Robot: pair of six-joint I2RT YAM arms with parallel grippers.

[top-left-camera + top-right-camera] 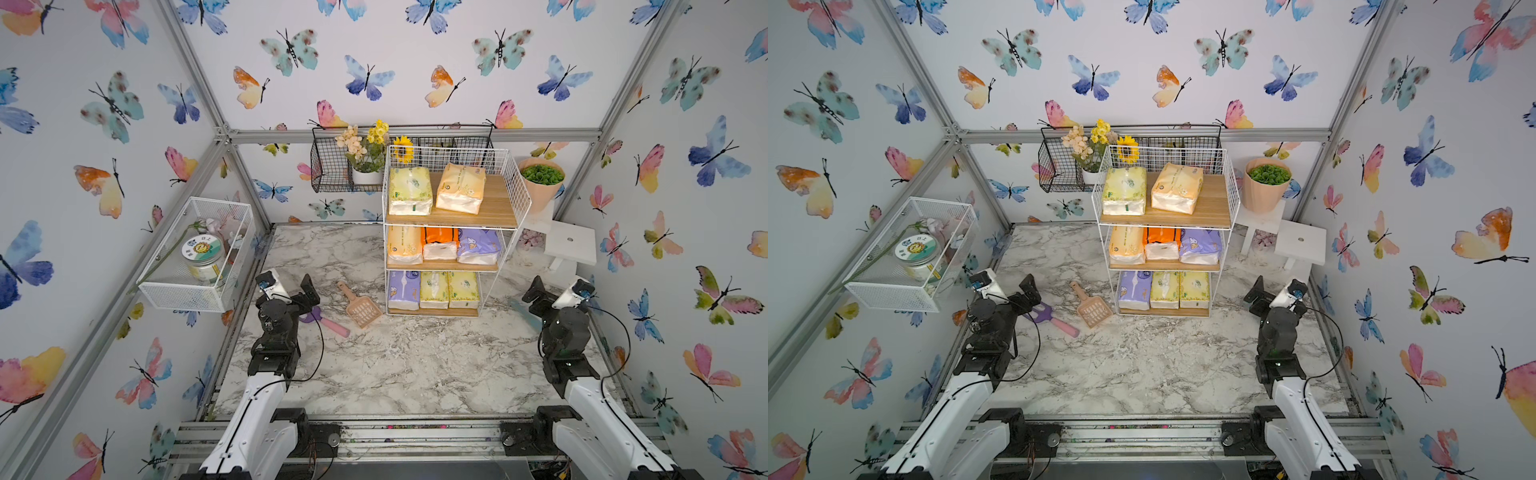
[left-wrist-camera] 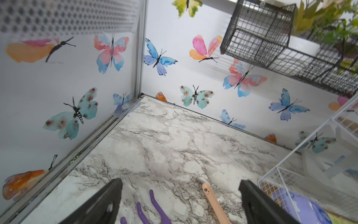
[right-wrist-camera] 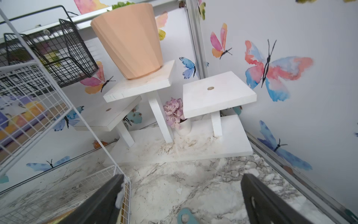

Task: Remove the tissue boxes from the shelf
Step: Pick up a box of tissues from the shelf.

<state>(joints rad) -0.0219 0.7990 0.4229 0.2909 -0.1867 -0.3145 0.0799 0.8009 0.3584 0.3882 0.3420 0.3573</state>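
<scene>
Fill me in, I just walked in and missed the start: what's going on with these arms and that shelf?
Two robot arms are meant to clear the tissue packs off the shelf; none is off yet, all eight sit on its three tiers. The left gripper and right gripper are open and empty, well above the table either side of it.

The shelf (image 1: 496, 206) is white-coated wire grid with matt, light wood boards. The tissue boxes (image 1: 409, 191) are wrapped in soft, glossy plastic. The worktop (image 1: 395, 365) has a smooth, marble-patterned finish. At eleven o'clock from the shelf hangs a black wire basket (image 1: 328, 167). At eight o'clock lies a matt peach plastic scoop (image 1: 362, 308).
</scene>
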